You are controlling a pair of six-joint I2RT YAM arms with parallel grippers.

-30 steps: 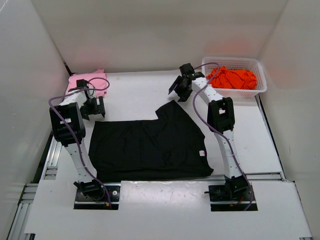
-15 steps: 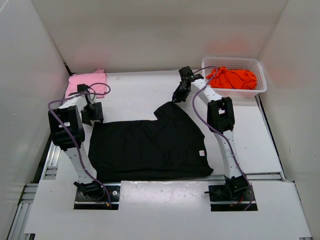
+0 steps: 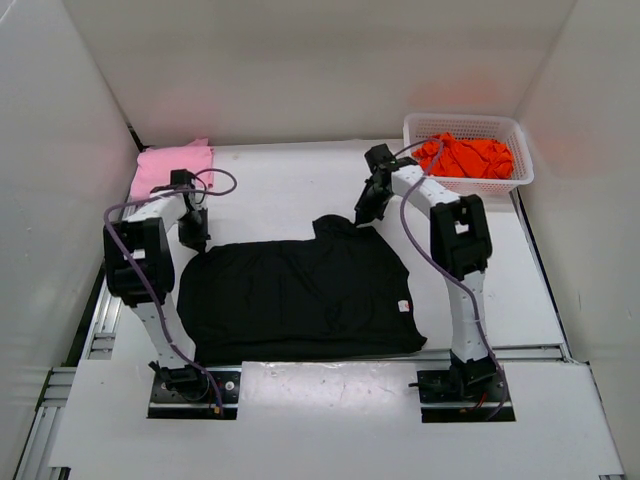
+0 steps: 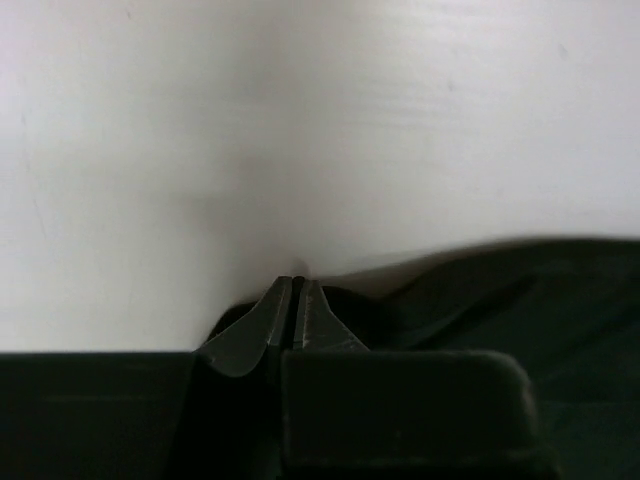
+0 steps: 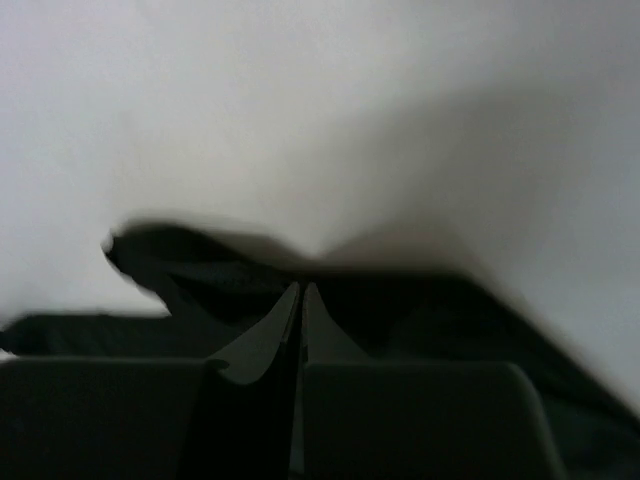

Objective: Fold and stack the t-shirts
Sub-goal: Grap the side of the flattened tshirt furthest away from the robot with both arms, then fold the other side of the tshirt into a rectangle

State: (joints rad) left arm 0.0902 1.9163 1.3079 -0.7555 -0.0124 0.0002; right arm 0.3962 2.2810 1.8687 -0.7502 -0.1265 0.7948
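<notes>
Folding black t-shirt [image 3: 300, 295]: left gripper [image 3: 192, 238], right gripper [image 3: 362, 217] both clamped onto its far edge; next I must lift evenly, carry nearward.

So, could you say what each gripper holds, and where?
The black t-shirt, by its far edge: left gripper at the left corner, right gripper at the right.

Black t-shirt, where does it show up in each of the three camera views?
Top external: the black t-shirt lies spread mid-table, between the two arms.
Left wrist: its dark cloth fills the lower right, reaching the left gripper.
Right wrist: its cloth bunches across the lower half, around the right gripper.
Shared landmark: the white table beyond the shirt's edge.
</notes>
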